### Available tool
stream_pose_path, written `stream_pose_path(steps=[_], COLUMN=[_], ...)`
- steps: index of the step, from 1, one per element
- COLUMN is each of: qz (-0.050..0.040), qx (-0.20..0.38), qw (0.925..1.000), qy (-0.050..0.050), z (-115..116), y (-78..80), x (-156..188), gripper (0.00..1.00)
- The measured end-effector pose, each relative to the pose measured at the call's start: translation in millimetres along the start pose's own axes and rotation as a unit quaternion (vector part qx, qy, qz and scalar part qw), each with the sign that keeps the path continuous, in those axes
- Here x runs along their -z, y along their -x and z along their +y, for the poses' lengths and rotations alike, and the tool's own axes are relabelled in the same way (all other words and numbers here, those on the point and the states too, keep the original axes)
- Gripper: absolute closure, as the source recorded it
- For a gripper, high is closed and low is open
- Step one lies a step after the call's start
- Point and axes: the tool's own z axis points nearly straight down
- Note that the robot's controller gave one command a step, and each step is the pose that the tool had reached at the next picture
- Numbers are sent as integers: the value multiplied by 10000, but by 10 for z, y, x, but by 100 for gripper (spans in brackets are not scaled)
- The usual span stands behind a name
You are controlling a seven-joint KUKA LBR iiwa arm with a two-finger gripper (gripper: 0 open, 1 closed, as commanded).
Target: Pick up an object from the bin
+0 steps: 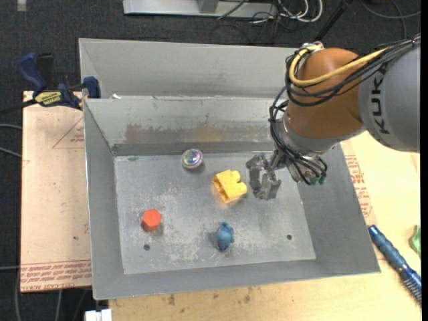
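**Bin** (200, 279): grey metal, sloped walls, flat scuffed floor. Four loose things, all but the shiny round one well apart from the walls; none heaped.

**Near row.**
- Blue thing (225, 236): small and rounded, with a narrower top. Its kind is hard to make out. It lies near the middle of the floor's front edge, with bare floor on both sides.
- Red block (152, 220): small and squarish, to the left and well apart from the rest. Bare floor lies between it and the left wall.

**Middle.**
- Yellow block (229, 185): chunky, with a stepped or notched outline, lying tilted at the floor's centre. It is the thing nearest the tool and lies just to the tool's left. Whether the two touch cannot be told.
- Tool (265, 179): grey metal, low over the floor right of centre. Nothing is seen held in it. Whether it is open or closed cannot be told, as its tip merges with the grey floor and its own shadow.
- The floor to the right of the tool, up to the right wall, is bare.

**Far row.**
- Shiny round thing (192, 158): small and silvery, close to the foot of the back wall, left of the yellow block.
- Orange cover (328, 95): with the looped cables (294, 99), it hides the back right corner of the bin and the tool's upper part.
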Motion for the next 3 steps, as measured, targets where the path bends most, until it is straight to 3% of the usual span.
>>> stream_pose_path(steps=[1, 2, 3], qz=[74, 50, -9], qx=[-700, -691, -723], qw=[9975, 9976, 9974], qy=[18, 10, 4], z=[66, 62, -28], y=[-151, -137, 433], x=[-675, -652, -1245], gripper=[100, 0, 0])
